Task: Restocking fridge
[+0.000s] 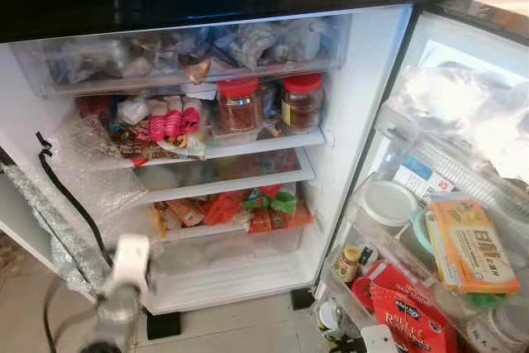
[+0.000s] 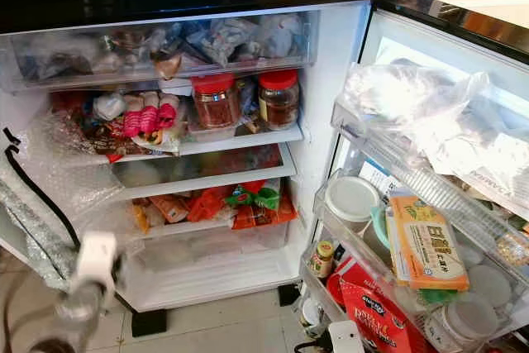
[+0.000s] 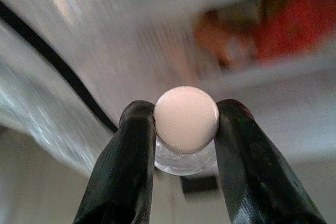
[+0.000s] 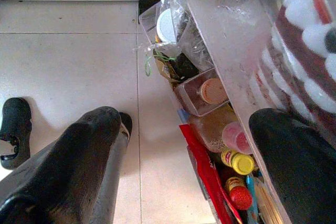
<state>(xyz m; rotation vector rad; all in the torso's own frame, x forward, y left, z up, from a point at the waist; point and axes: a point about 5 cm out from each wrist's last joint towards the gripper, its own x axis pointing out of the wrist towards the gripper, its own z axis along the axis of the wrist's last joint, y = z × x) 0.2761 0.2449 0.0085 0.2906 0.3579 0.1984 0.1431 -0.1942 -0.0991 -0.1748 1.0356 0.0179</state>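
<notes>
The fridge stands open with its white shelves [image 1: 256,147] packed with food. My left gripper [image 3: 186,109] is shut on a clear bottle with a white cap [image 3: 186,119]. In the left eye view that bottle [image 1: 126,274] is held low at the left, in front of the bottom drawer [image 1: 240,258]. My right gripper [image 4: 189,119] is open with nothing between its fingers. It hangs over the tiled floor beside the lowest door bins.
Two red-lidded jars [image 1: 240,105] stand on the upper shelf beside pink packets [image 1: 169,124]. Bubble wrap and a black cable [image 1: 70,196] line the left wall. The door bins [image 1: 364,196] at right hold an orange box [image 1: 471,245], a red packet [image 1: 409,316] and small jars.
</notes>
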